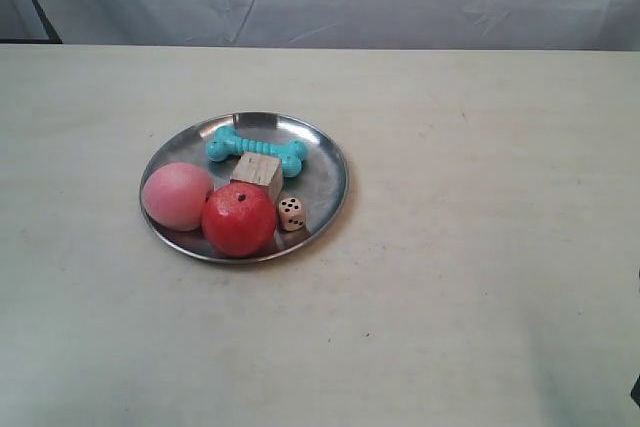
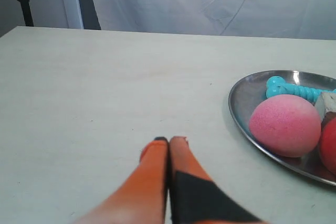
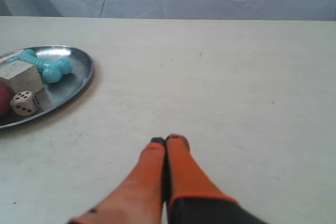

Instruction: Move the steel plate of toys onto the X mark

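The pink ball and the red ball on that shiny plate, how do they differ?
The pink ball is pale and matte; the red ball is deep red and glossier. The red ball has a dark dimple on top; the pink ball shows none. The red ball sits beside the die; the pink ball does not. Both are round, similar in size, on the steel plate.

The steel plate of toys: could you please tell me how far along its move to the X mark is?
Nothing looks done yet. The round shiny steel plate sits on the pale table, holding its toys. In hand: nothing; the orange left tool and the orange right tool are shut, empty and apart from the plate. Left: gripping the plate and moving it; I cannot make out the X mark.
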Controlling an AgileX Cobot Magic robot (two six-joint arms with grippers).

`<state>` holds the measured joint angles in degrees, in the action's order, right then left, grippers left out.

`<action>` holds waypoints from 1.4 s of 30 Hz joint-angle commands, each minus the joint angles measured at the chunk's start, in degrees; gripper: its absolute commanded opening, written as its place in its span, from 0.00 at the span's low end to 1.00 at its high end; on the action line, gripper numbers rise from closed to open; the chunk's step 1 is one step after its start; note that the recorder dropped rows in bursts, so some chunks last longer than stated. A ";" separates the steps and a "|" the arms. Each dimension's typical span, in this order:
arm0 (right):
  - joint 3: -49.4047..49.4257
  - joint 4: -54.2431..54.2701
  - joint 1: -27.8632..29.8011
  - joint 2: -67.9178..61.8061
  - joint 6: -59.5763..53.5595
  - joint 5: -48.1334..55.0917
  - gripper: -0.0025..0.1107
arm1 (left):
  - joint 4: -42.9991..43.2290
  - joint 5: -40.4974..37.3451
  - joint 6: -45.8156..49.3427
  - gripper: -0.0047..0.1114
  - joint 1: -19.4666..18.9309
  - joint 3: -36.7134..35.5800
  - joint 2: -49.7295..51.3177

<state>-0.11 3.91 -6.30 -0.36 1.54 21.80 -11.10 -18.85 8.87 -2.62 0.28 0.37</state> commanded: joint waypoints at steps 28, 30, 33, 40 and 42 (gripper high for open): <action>0.11 -0.44 0.30 0.36 0.02 -0.33 0.02 | 0.17 6.27 -0.42 0.04 -0.15 -0.28 -0.37; 0.11 -0.44 0.30 0.36 0.02 -0.33 0.02 | 0.17 6.61 -0.42 0.04 -0.15 -0.28 -0.37; 0.11 -0.44 0.30 0.36 0.02 -0.33 0.02 | 0.17 6.47 -0.42 0.04 -0.15 -0.28 -0.37; 0.11 -0.44 0.30 0.36 0.02 -0.33 0.02 | 0.17 6.47 -0.42 0.04 -0.15 -0.28 -0.37; 0.11 -0.44 0.30 0.36 0.02 -0.33 0.02 | 0.17 6.47 -0.42 0.04 -0.15 -0.28 -0.37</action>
<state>-0.11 3.91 -6.30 -0.36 1.54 21.80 -10.77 -13.25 8.87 -2.62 0.28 0.37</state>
